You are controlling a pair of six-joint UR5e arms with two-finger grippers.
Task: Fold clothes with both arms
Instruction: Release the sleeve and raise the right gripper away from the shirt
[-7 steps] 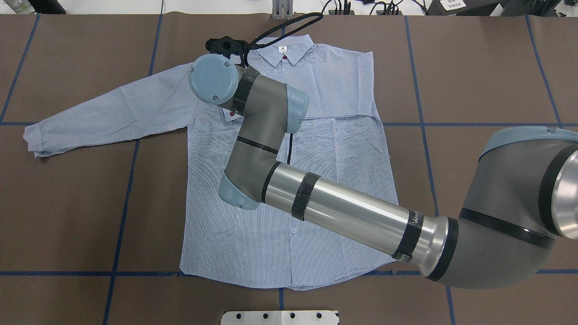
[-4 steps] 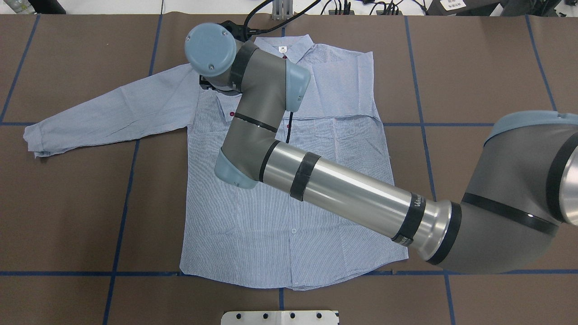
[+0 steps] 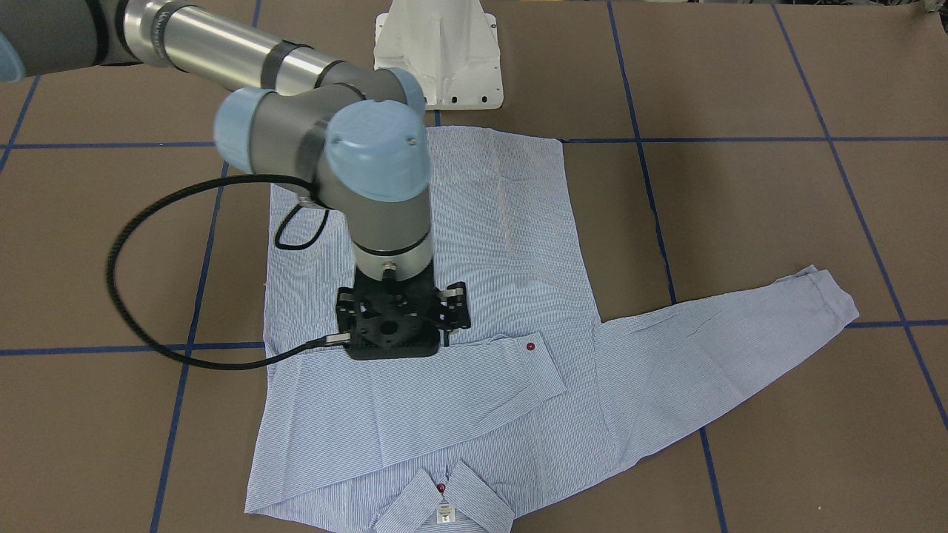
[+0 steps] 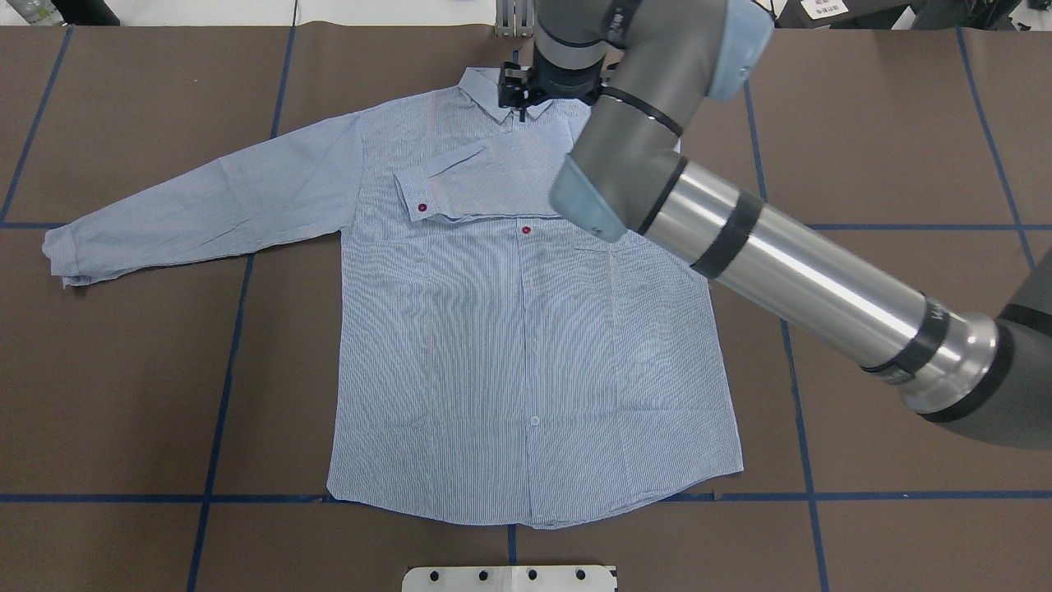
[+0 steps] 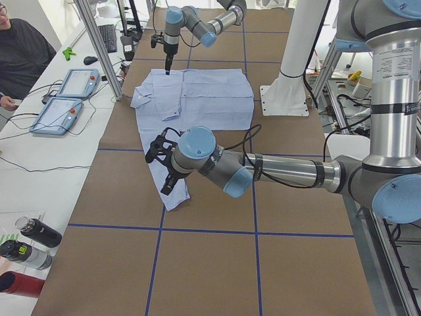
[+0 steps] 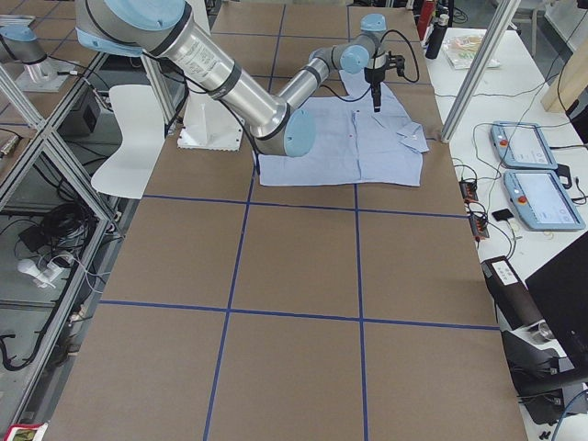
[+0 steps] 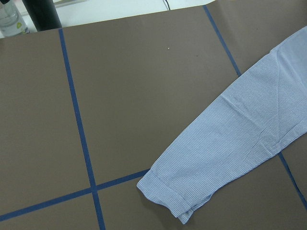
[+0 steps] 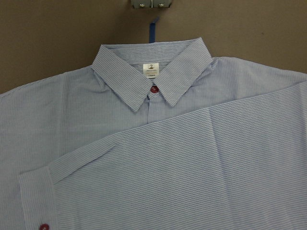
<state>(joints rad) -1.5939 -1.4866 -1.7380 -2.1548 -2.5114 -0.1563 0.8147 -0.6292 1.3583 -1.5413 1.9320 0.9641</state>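
Note:
The light blue striped shirt [image 4: 526, 329] lies flat, front up, collar [image 8: 151, 86] at the far edge. One sleeve is folded across the chest, its cuff with a red button [image 4: 421, 207] near the middle. The other sleeve [image 4: 205, 205] stretches out to the view's left. My right gripper [image 4: 532, 89] hangs over the collar, above the cloth, jaws spread and empty; it also shows in the front-facing view [image 3: 400, 326]. My left gripper [image 5: 166, 179] shows only in the exterior left view, above the outstretched cuff [image 7: 168, 201]; I cannot tell if it is open.
The table is brown with blue tape lines. The white pedestal base [image 3: 438, 52] stands at the robot's edge. A metal bracket [image 8: 147, 4] sits just beyond the collar. Tablets [image 5: 66, 99], bottles [image 5: 29, 247] and a seated person [image 5: 20, 52] are beside the table.
My right arm has swung from over the shirt's shoulder, at the overhead view's left, across to the collar. The folded sleeve now shows. The shirt has not moved.

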